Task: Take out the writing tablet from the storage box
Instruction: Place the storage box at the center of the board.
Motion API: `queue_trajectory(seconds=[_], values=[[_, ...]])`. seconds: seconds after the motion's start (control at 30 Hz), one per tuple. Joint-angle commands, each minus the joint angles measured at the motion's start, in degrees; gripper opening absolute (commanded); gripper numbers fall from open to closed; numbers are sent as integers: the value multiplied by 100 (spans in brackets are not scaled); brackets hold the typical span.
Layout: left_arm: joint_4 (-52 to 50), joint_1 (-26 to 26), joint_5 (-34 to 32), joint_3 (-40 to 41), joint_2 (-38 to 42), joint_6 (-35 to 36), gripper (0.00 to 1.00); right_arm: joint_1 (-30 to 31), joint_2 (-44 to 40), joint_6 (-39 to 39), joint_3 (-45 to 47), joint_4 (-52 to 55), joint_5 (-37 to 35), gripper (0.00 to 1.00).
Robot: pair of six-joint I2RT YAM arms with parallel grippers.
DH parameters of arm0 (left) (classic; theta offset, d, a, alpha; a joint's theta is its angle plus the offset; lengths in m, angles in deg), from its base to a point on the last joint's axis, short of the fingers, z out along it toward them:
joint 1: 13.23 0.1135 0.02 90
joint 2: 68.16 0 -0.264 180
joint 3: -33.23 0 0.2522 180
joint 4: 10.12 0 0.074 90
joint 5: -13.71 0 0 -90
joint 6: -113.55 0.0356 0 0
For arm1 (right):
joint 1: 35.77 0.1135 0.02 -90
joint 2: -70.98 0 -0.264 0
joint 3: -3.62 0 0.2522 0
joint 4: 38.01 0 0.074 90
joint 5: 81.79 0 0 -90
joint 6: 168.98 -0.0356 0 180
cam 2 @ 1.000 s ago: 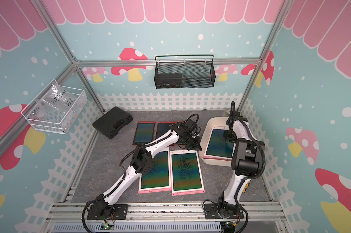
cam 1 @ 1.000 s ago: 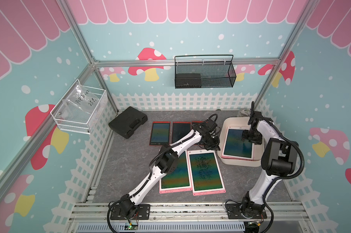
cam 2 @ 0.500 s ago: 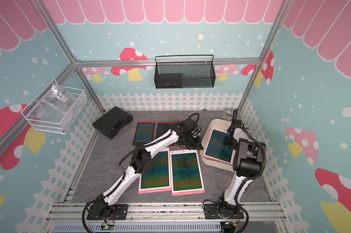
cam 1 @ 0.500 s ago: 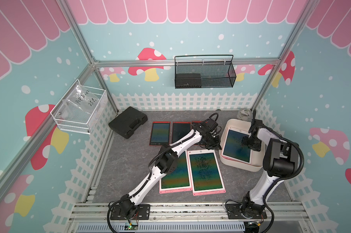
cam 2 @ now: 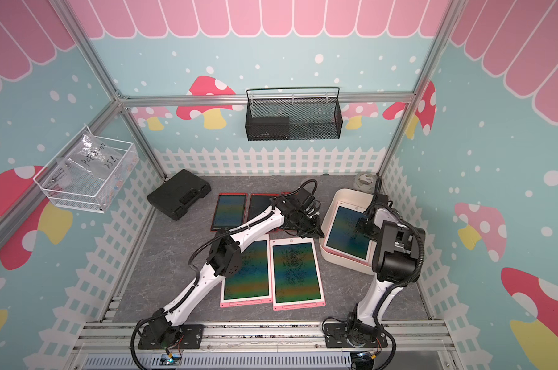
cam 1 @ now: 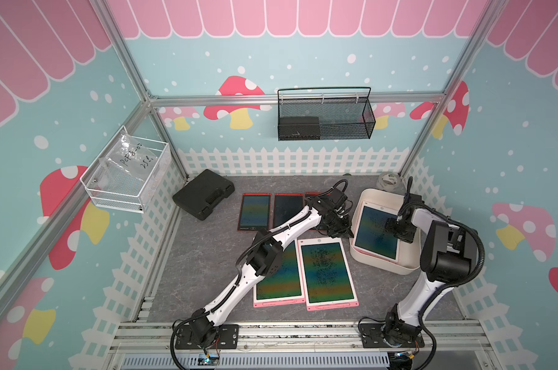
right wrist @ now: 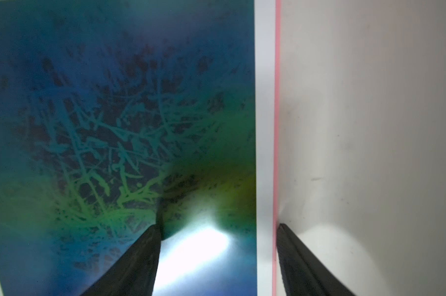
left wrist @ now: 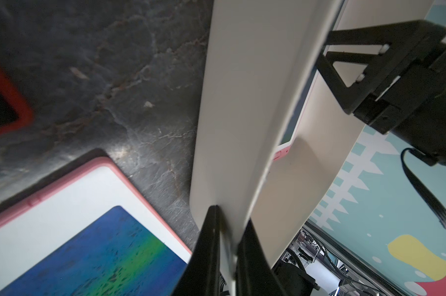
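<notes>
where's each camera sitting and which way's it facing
top views: high in front, looking down at the grey marbled table; left arm and right arm whole
left wrist: on that arm, looking along the left gripper, shut on the cream-white plastic storage box wall
right wrist: on that arm, looking down into the box at the pink-edged writing tablet; open right gripper shows
shared: both wrist views show the tablet's pink edge

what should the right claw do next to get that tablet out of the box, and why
Probably close the right claw on the tablet edge. Its open jaws straddle that pink edge, one finger over the screen and one beside the box wall. The left claw is pinching the box rim, which should steady it.
</notes>
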State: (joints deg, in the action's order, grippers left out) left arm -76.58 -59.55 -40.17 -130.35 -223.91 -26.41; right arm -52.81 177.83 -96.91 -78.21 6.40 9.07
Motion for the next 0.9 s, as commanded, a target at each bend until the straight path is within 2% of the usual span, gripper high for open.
queue_trajectory(seconds=[0.0,0.43,0.87], values=[[24,24,54,-64,-44,-405,10,42,394,39,338,333,433,71],[33,-17,124,-218,-208,-476,11,-103,-599,416,414,214,2510,65],[33,-17,92,-214,-256,-467,11,-151,-953,509,385,464,2975,58]])
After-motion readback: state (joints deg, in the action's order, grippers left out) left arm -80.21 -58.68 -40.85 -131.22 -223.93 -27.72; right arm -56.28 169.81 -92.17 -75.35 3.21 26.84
